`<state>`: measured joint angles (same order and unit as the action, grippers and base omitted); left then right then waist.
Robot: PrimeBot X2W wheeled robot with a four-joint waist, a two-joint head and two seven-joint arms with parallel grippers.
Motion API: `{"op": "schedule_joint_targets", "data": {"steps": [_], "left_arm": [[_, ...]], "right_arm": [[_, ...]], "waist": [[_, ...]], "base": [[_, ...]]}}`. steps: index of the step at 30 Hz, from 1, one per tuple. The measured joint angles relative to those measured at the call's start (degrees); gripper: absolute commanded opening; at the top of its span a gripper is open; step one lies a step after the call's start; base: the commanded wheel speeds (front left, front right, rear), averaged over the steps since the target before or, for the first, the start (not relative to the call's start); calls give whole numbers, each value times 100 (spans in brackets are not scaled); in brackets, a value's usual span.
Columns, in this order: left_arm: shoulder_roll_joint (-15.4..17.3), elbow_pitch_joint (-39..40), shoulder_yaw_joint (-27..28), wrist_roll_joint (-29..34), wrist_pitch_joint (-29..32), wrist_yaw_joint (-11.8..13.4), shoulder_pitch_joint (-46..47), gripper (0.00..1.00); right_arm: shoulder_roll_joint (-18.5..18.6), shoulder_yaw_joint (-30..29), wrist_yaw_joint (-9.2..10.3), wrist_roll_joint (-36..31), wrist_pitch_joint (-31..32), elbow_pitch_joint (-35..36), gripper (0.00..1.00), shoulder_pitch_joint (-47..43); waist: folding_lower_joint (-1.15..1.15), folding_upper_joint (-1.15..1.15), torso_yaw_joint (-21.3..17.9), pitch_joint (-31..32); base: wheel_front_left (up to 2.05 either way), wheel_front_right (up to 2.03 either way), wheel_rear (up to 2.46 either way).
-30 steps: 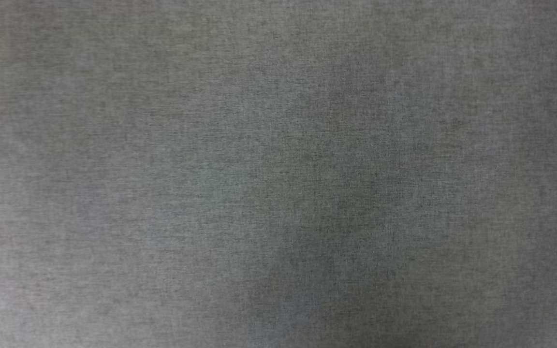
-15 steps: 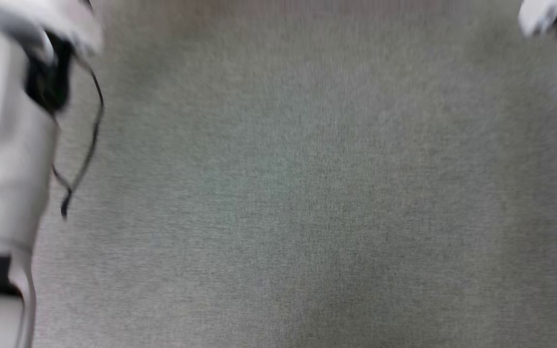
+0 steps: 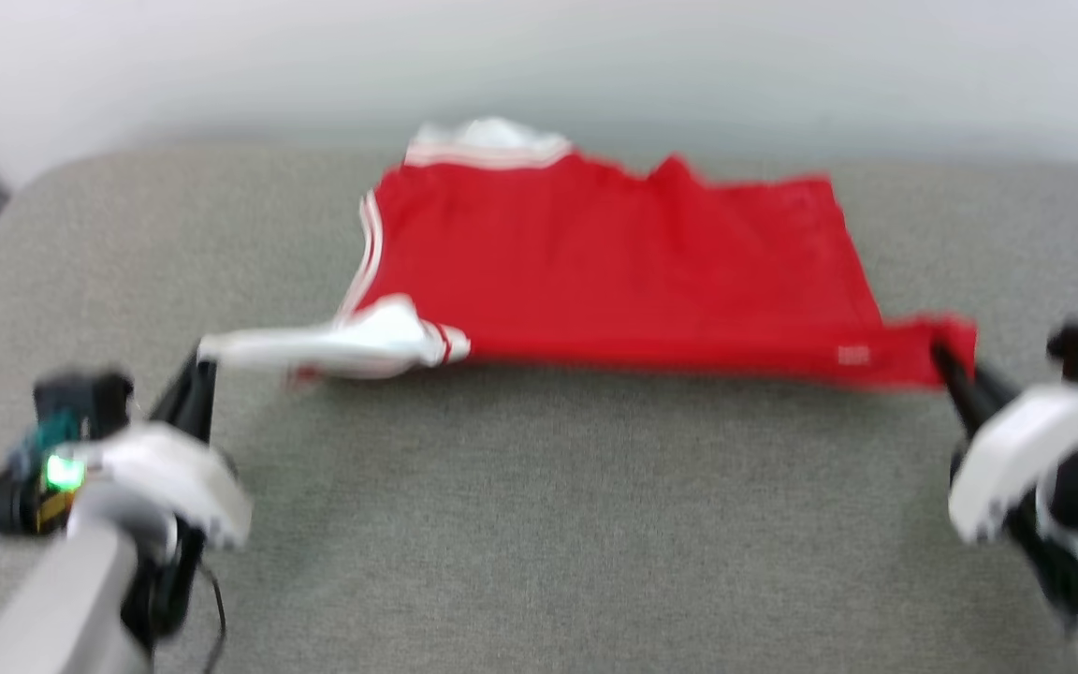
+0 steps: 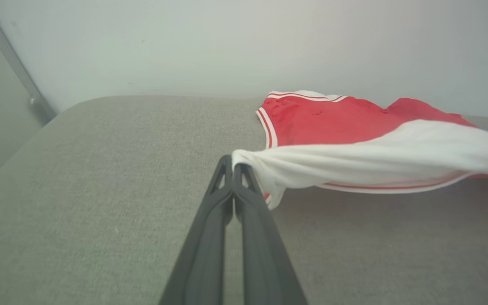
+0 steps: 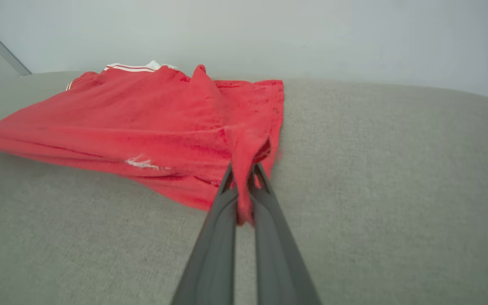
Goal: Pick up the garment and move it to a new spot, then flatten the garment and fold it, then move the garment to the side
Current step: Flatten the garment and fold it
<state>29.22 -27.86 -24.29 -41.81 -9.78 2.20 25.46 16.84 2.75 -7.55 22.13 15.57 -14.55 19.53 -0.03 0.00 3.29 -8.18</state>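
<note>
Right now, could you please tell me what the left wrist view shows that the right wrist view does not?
Left wrist view: the left gripper shut on the white sleeve of the garment. The sleeve is stretched sideways, with striped trim along its lower edge.

Right wrist view: the right gripper shut on a red hem corner, and a small white mark on the red cloth.

Both: the garment's red body lying on the grey padded surface, with a pale wall behind.
</note>
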Motion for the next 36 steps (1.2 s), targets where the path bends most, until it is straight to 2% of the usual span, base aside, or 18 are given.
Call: {"op": "schedule_joint_targets", "data": {"steps": [5, 11, 14, 17, 20, 23, 29, 36], "left_arm": [[248, 1328, 187, -285, 316, 730, -1459, 0], [444, 2662, 290, -494, 689, 1523, -2860, 0], [544, 3212, 370, -597, 834, 1834, -3385, 0], [654, 3630, 419, -628, 925, 1995, -3623, 0], [661, 3794, 405, -619, 964, 1995, -3527, 0], [478, 3690, 377, -636, 953, 1879, -3115, 0], [9, 2821, 268, -636, 625, 1458, -2167, 0], [-279, 1523, -4, -627, 650, 846, -1150, 0]], "right_arm": [[-414, -449, 0, -157, 510, 1024, 0, -1499], [-1006, -898, 1, -263, 1060, 1875, 0, -2981], [-1132, -1026, 1, -269, 1282, 2161, 0, -3389], [-1158, -1099, 1, -312, 1372, 2306, 0, -3414], [-1163, -1068, 2, -404, 1438, 2217, 0, -3247], [-1139, -972, 3, -491, 1437, 1989, 0, -2855], [-1069, -821, 4, -667, 1228, 1334, 0, -2073], [-967, -485, 4, -767, 875, 444, 0, -1244]], "waist": [[0, 0, -1, 399], [0, 0, 24, 718], [0, 0, 14, 807], [1, 0, -21, 818], [1, 0, -36, 783], [2, 0, -38, 707], [3, 0, -33, 461], [3, 0, -29, 50]], "base": [[0, 0, 0], [0, 0, 0], [0, 0, 0], [0, 0, 0], [0, 0, 0], [0, 0, 0], [0, 0, 0], [0, 0, 0]]}}
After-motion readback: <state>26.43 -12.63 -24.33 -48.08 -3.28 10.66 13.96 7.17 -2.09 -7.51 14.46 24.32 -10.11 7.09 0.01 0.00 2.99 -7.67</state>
